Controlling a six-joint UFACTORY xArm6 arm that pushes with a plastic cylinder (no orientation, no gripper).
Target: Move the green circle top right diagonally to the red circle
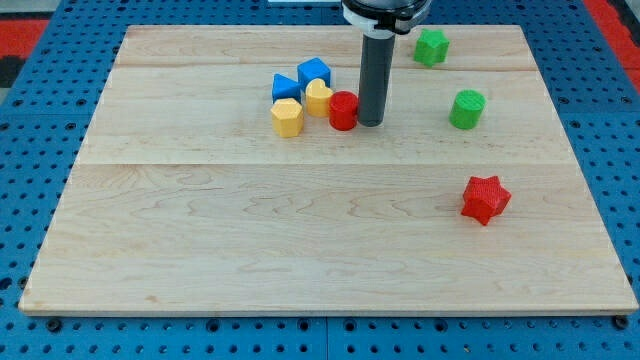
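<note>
The green circle (466, 109) sits on the wooden board toward the view's right, upper half. The red circle (343, 110) lies near the board's upper middle, touching a yellow block. My tip (370, 123) stands right beside the red circle on its right side, touching or nearly touching it. The green circle is about a hand's width to the right of my tip, well apart from it.
A yellow block (319, 97), a yellow hexagon (287, 117), a blue cube (314, 72) and a blue triangle (285, 87) cluster left of the red circle. A green star-like block (431, 46) lies at the top right. A red star (485, 198) lies at the right.
</note>
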